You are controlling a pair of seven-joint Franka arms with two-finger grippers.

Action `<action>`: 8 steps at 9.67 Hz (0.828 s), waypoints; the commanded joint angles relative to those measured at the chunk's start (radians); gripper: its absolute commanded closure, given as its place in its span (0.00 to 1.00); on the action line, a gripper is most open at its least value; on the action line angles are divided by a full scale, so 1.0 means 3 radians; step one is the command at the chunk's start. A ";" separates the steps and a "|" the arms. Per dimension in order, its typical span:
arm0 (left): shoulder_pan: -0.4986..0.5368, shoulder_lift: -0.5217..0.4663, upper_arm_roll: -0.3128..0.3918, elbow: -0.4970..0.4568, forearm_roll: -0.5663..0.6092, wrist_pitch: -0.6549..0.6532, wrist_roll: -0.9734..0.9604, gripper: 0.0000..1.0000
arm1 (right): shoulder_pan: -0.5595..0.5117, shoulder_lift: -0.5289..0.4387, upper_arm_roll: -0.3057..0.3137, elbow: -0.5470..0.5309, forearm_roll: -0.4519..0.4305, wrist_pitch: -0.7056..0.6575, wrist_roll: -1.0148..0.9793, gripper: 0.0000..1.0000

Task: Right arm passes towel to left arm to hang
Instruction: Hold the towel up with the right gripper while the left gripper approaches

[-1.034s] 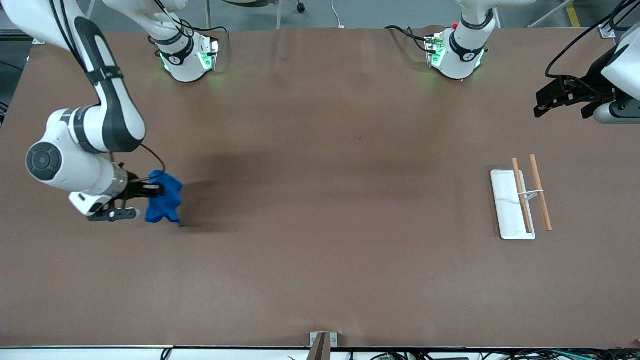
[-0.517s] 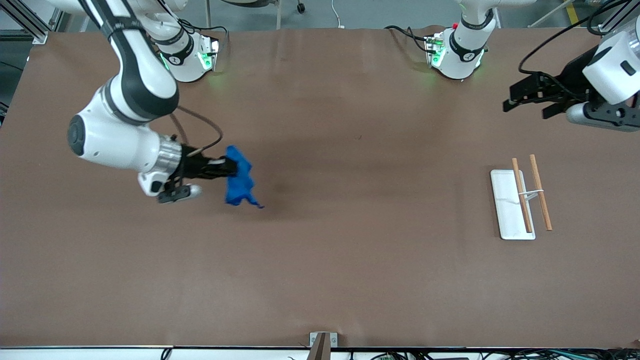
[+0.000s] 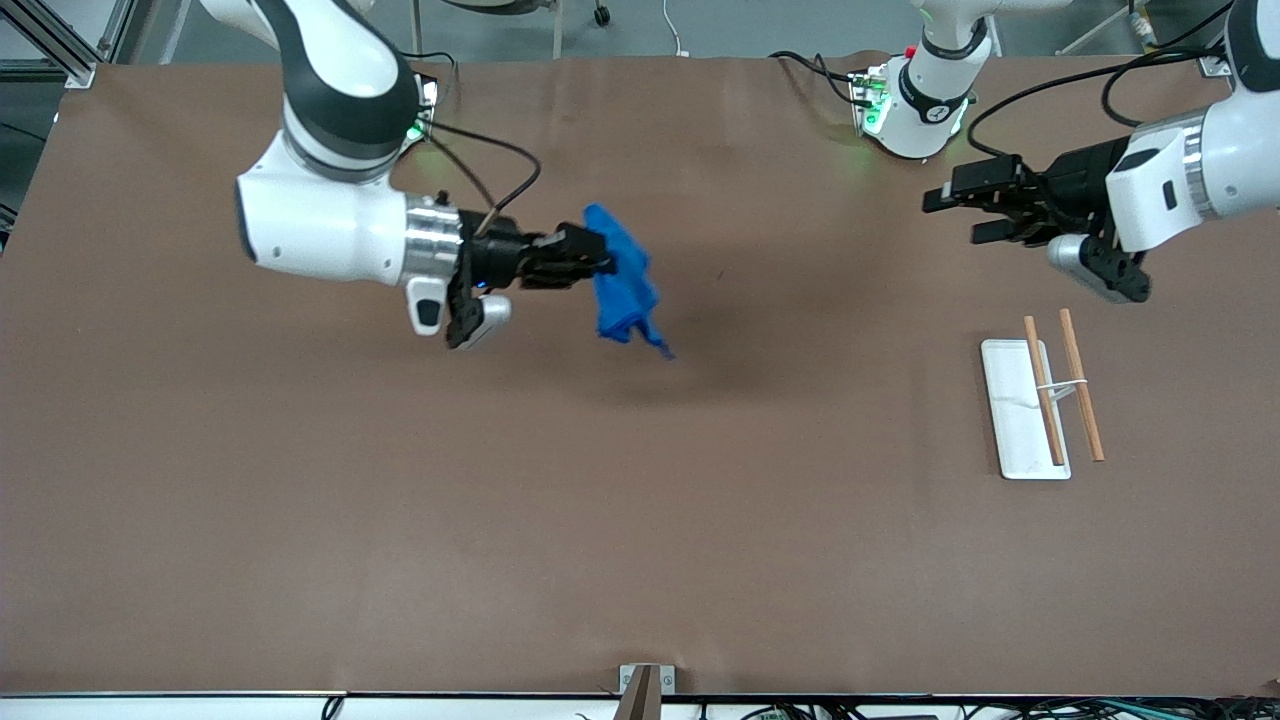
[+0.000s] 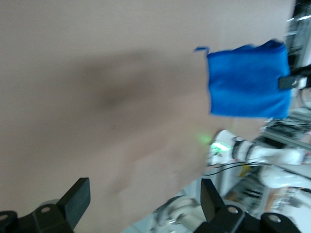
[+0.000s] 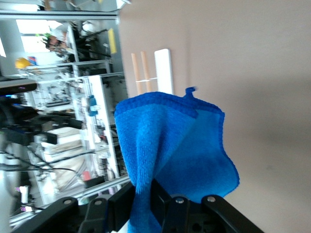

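My right gripper (image 3: 598, 262) is shut on the blue towel (image 3: 622, 288) and holds it in the air over the middle of the table; the towel hangs down, its loop tag at the lowest corner. In the right wrist view the towel (image 5: 170, 145) is pinched between the fingers. My left gripper (image 3: 945, 215) is open and empty, in the air over the table near the left arm's base, pointing toward the towel. In the left wrist view the towel (image 4: 248, 80) shows ahead of the open left gripper (image 4: 145, 199).
A white tray (image 3: 1012, 400) with two wooden rods (image 3: 1062, 385) across a thin wire stand lies toward the left arm's end of the table. The two arm bases (image 3: 915, 105) stand along the table's top edge.
My right arm has carried the towel up and toward the table's middle. My left gripper has moved in from the table's end toward the towel.
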 commanded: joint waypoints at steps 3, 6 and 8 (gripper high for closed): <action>0.0027 -0.0501 -0.0027 -0.1409 -0.1164 0.0736 0.0860 0.01 | 0.0265 0.0060 -0.0002 0.0250 0.0847 0.0218 -0.0016 1.00; 0.0012 -0.0538 -0.0124 -0.1917 -0.2302 0.0938 0.1321 0.01 | 0.0342 0.0060 -0.0002 0.0332 0.1002 0.0228 -0.0016 1.00; 0.0012 -0.0543 -0.0282 -0.2127 -0.2883 0.0938 0.1643 0.01 | 0.0393 0.0116 0.0003 0.0357 0.1012 0.0223 -0.0011 1.00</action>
